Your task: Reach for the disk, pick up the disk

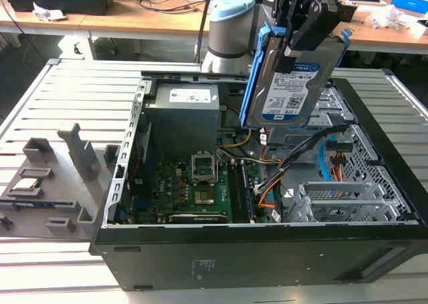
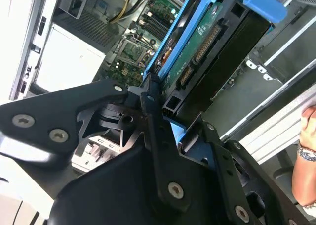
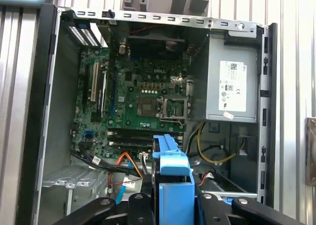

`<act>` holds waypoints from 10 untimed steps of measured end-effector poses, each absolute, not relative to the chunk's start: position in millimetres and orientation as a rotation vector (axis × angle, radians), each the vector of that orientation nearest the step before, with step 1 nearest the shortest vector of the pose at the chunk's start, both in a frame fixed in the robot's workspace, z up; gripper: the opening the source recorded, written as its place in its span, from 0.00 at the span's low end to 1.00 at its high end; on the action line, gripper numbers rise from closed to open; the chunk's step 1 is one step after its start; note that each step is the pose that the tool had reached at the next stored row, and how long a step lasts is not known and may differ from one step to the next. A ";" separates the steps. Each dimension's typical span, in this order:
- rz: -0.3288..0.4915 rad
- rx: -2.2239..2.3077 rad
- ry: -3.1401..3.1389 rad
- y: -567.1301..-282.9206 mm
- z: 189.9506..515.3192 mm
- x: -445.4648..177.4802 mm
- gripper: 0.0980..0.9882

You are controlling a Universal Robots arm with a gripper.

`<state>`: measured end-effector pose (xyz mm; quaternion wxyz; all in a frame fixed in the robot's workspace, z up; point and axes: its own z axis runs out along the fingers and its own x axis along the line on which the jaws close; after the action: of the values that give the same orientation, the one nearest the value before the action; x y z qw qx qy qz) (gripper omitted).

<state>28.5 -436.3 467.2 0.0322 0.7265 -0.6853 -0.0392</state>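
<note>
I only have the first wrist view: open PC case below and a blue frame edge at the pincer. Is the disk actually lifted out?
Observer: Yes. In the exterior view the disk hangs above the open computer case, touching nothing in it.
Operator: Pincer really on it?
Observer: The pincer is clamped on the disk's upper end; its black fingers overlap the label side.
Operator: Orientation?
Observer: Near upright, slightly tilted, label facing the exterior camera.
Operator: Anyone close?
Observer: In the second wrist view a person's hand shows at the picture's edge, beside the case.
</note>
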 end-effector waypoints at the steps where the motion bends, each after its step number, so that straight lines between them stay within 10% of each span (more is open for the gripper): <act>1: -0.121 2.237 -2.110 -440.0 467.2 28.4 0.30; 10: -0.119 2.236 -2.110 -470.1 466.9 28.5 0.30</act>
<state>28.5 -470.1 466.9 0.0326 0.7264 -0.6854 -0.0388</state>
